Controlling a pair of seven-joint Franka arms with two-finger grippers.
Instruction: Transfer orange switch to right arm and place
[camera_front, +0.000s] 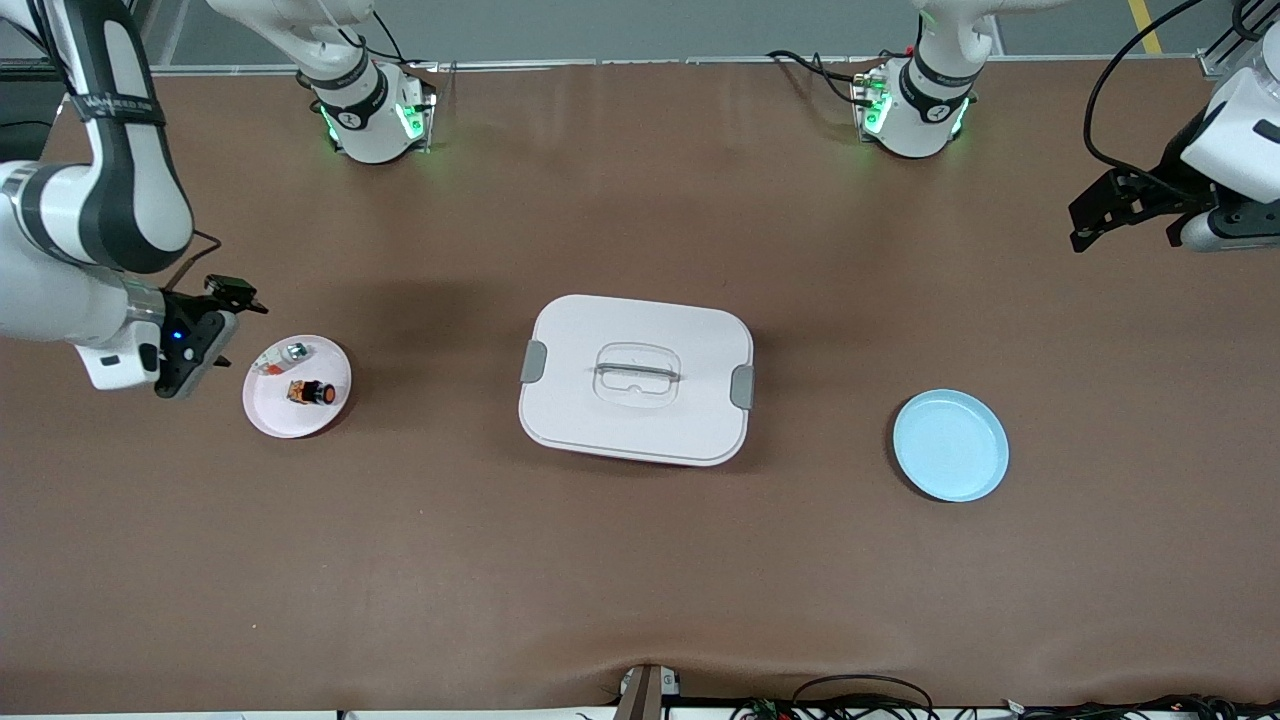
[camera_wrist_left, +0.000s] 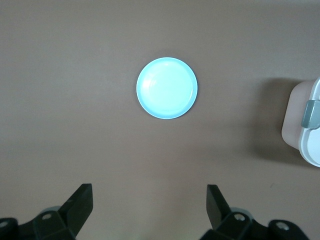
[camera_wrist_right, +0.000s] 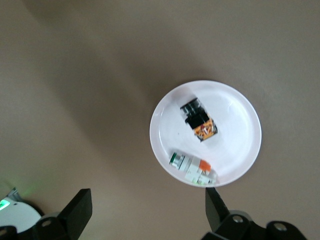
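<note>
A brown table runs across the front view, with cables trailing along its edges and a grey floor above. Two plates sit on it: a pink plate toward the right arm's end and a blue plate toward the left arm's end. Between them is one white lidded box with grey clips. The orange switch lies on the pink plate, near a small silver-and-red bit. The right gripper hovers just beside the pink plate, fingers spread, holding nothing. The left gripper waits over bare table at its own end, fingers apart and empty. No writing is readable.
</note>
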